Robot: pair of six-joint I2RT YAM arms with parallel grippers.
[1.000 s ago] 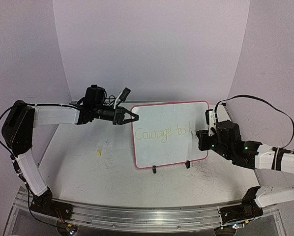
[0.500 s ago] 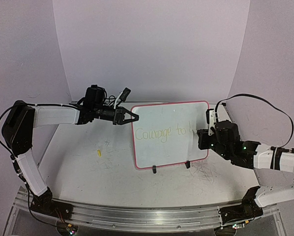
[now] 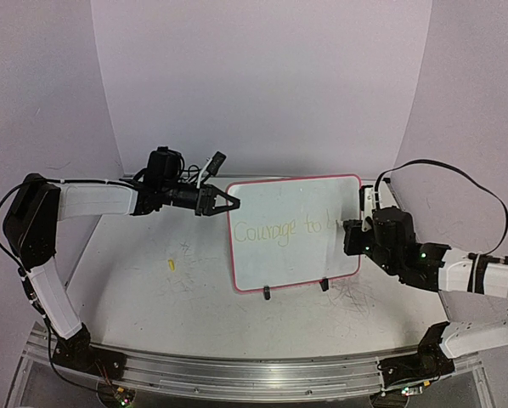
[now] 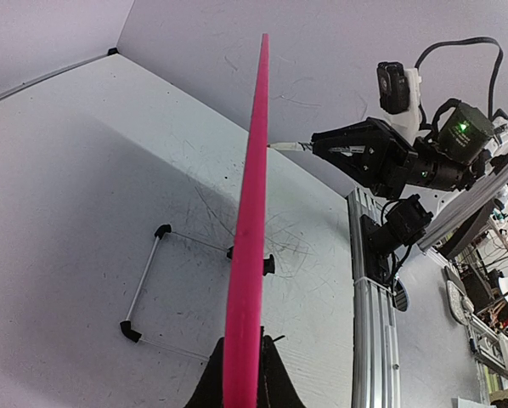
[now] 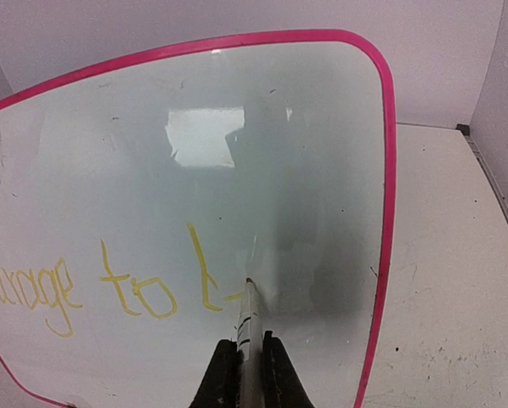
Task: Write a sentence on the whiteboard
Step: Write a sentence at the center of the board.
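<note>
Two arms work on one whiteboard, which stands up on the table near the middle of the top view. It has a pink rim and rests on two small black feet at its 6 o'clock edge.

From the 9 o'clock side, the left gripper reaches in and meets the board near its 10 o'clock corner. In the left wrist view, its fingers are closed tight on the pink rim, one finger on each side. That view shows the board edge-on, with a thin wire stand lying on the table behind it.

At the board's 3 o'clock side is the right gripper. In its own view, its fingers are closed on a marker that points up toward 12 o'clock. The marker tip touches the white face of the board.

In pale yellow, the sentence so far reads "Courage to", and then comes a tall line with a short dash. The marker tip sits right at the end of that dash.

A tiny yellow bit lies on the table, well off the board's 9 o'clock side.
</note>
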